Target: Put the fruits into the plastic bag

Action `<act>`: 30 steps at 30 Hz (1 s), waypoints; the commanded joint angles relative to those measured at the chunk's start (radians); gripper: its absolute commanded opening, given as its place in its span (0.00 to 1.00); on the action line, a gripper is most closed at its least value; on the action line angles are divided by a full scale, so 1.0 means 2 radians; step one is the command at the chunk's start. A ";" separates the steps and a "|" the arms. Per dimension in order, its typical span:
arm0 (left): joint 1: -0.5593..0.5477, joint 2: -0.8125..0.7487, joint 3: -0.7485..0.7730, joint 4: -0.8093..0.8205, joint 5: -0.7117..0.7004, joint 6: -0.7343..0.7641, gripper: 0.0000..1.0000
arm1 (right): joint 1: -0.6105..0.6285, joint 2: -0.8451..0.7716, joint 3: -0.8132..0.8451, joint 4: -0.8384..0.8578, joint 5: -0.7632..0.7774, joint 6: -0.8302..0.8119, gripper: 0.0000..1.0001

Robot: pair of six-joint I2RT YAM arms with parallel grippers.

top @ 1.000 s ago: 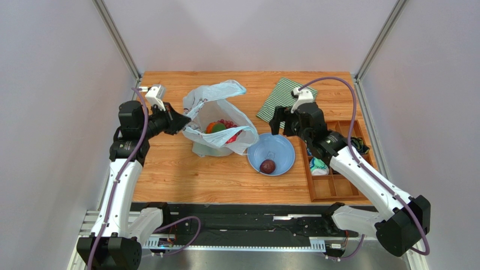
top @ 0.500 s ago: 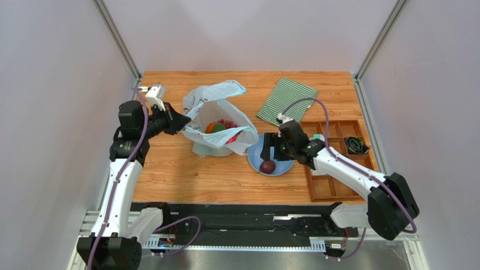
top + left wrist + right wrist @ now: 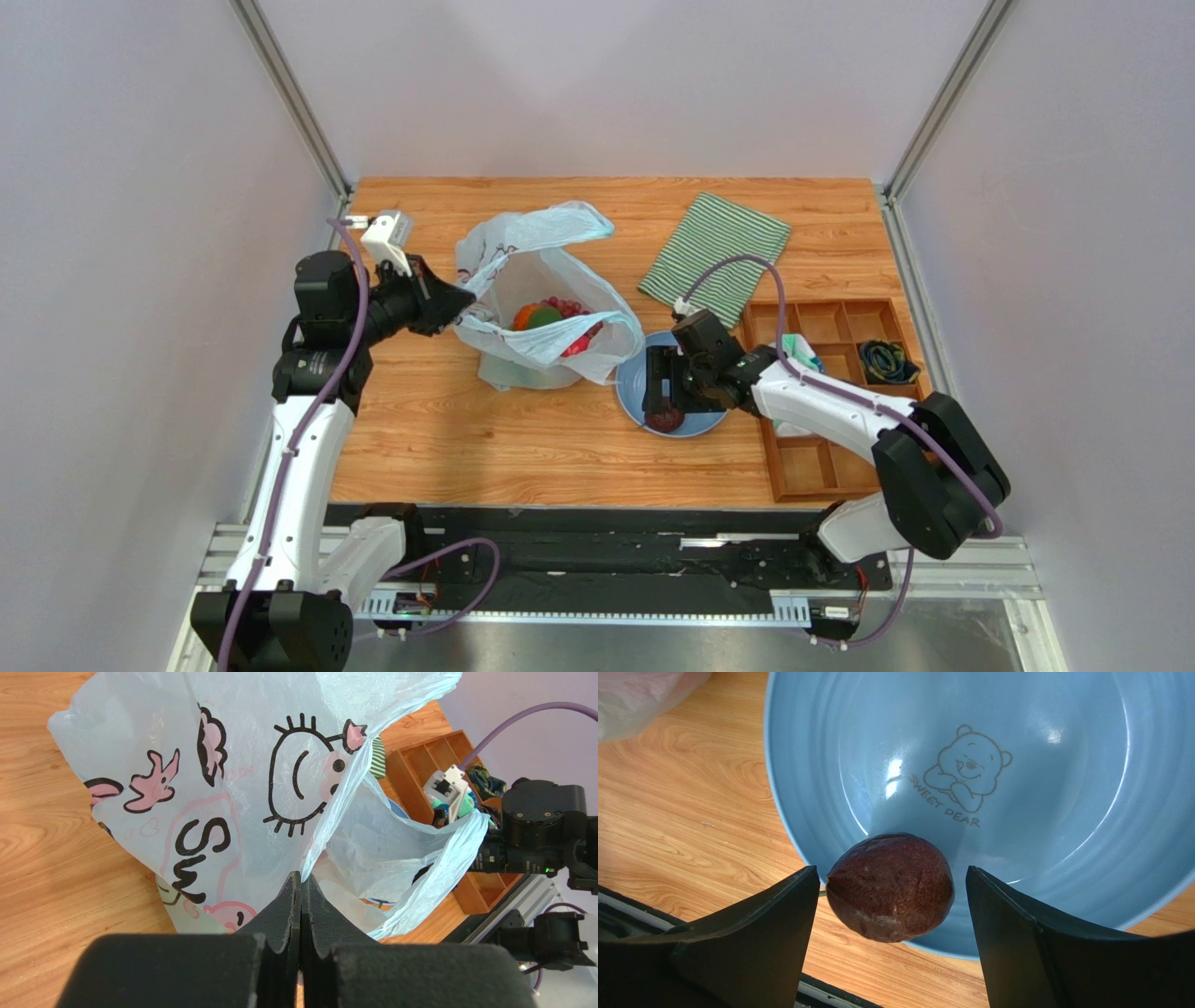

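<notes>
Right wrist view: the dark purple fruit [image 3: 892, 899] lies at the near rim of the blue plate [image 3: 1053, 833], right of the bench's middle, between the spread fingers of the right gripper [image 3: 890, 882]. The left gripper [image 3: 301, 882] is clenched on an edge of the plastic bag [image 3: 231, 791], left of the bench's centre.

From above, the bag [image 3: 494, 266] hides most fruits [image 3: 550, 317] inside (only red, orange, green patches show). The right gripper [image 3: 662, 396] covers part of the purple fruit [image 3: 665, 417]. The plate [image 3: 1088, 812] runs off the right wrist view at 12 and 3 o'clock.
</notes>
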 commanded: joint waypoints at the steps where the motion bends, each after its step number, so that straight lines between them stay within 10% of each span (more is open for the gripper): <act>1: 0.004 -0.009 0.007 0.014 0.009 0.001 0.00 | 0.007 0.017 0.003 0.024 0.005 0.009 0.80; 12: 0.004 -0.009 0.007 0.013 0.009 0.001 0.00 | 0.008 0.005 0.005 0.014 0.030 -0.001 0.42; 21: 0.004 -0.009 0.007 0.014 0.009 0.002 0.00 | 0.008 -0.140 0.023 -0.018 0.136 -0.051 0.35; 30: 0.004 -0.010 0.006 0.015 0.009 0.002 0.00 | 0.009 -0.219 0.086 0.128 0.151 -0.099 0.30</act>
